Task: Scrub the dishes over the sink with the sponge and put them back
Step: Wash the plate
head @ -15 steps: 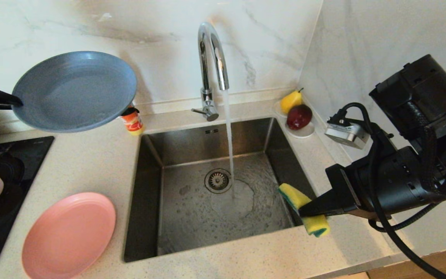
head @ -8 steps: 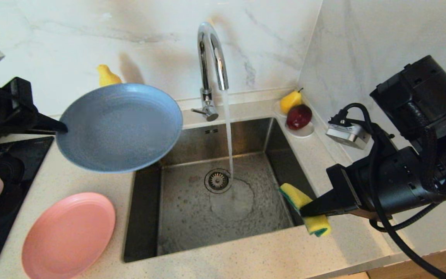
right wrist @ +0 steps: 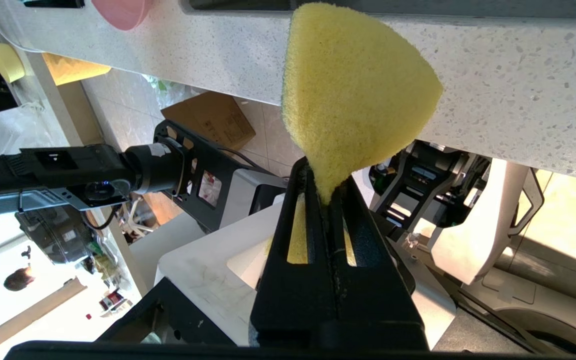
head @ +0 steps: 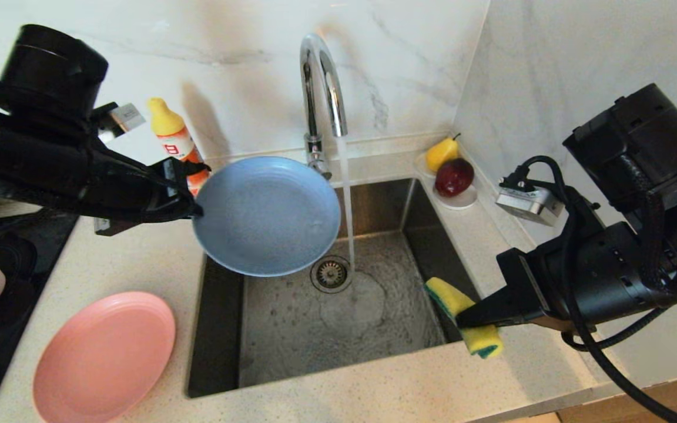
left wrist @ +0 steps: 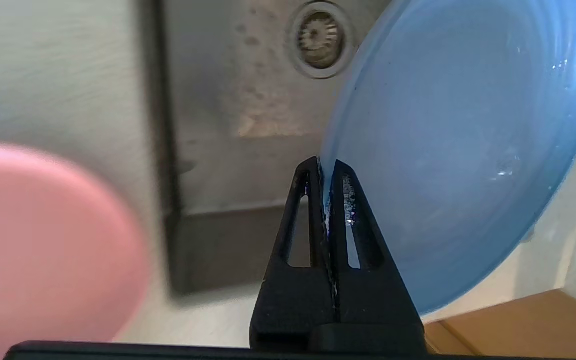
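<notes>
- A large matte pink plate [head: 103, 357] lay on the speckled counter [head: 374, 393] at eight o'clock, seemingly unscrubbed.
- The left tool [head: 188, 210] pinched the rim of the large grey-blue plate [head: 266, 215] at nine o'clock over the brushed-steel sink [head: 338, 317], beside the running water.
- The right tool [head: 462, 320] clamped the yellow-and-green sponge [head: 462, 317] at four o'clock; scrubbing looked about to start.

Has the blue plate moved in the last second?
Yes. The blue plate in the left gripper came right and down, from over the counter to the sink.
</notes>
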You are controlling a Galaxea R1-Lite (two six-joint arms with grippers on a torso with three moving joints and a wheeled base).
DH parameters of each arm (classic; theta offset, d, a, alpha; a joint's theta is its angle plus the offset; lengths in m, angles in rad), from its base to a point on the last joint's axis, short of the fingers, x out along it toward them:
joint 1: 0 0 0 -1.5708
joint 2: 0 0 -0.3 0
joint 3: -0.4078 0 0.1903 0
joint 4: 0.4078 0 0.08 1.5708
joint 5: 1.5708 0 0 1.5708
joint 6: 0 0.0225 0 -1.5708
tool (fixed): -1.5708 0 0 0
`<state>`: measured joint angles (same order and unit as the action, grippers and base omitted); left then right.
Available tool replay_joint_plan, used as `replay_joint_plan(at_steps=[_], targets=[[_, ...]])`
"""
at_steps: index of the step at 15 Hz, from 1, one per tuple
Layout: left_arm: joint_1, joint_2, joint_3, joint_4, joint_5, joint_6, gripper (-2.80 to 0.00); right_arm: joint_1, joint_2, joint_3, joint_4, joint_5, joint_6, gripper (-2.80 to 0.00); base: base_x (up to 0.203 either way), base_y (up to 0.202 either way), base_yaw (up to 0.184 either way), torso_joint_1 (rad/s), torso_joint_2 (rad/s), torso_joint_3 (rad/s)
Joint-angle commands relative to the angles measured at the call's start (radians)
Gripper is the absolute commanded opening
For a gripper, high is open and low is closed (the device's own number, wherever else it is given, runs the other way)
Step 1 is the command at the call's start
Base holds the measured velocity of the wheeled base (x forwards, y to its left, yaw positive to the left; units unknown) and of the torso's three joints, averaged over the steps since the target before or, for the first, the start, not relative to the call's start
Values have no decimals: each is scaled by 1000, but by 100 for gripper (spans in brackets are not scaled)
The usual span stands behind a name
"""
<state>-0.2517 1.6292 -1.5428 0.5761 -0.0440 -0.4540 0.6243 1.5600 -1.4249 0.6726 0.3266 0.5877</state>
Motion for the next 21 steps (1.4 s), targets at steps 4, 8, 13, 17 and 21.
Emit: replay_joint_plan(at_steps=[4, 8, 13, 17, 21], targets=[[-87, 160, -8, -117, 11, -38, -280, -23, -3, 15, 4, 3, -1, -280, 0, 0, 0, 0, 0, 0], [-147, 240, -11, -198, 91, -72, -280, -29, -9, 21, 4, 3, -2, -280, 0, 0, 0, 0, 0, 0], [-188, 297, -37, -205, 93, -99, -280, -31, -9, 23, 4, 3, -2, -280, 0, 0, 0, 0, 0, 0], [-219, 319, -36, -205, 93, -115, -280, -35, -8, 31, 4, 3, -2, -280, 0, 0, 0, 0, 0, 0], [-221, 292, 15, -202, 116, -120, -280, -35, -9, 37, 2, 3, -2, -280, 0, 0, 0, 0, 0, 0]])
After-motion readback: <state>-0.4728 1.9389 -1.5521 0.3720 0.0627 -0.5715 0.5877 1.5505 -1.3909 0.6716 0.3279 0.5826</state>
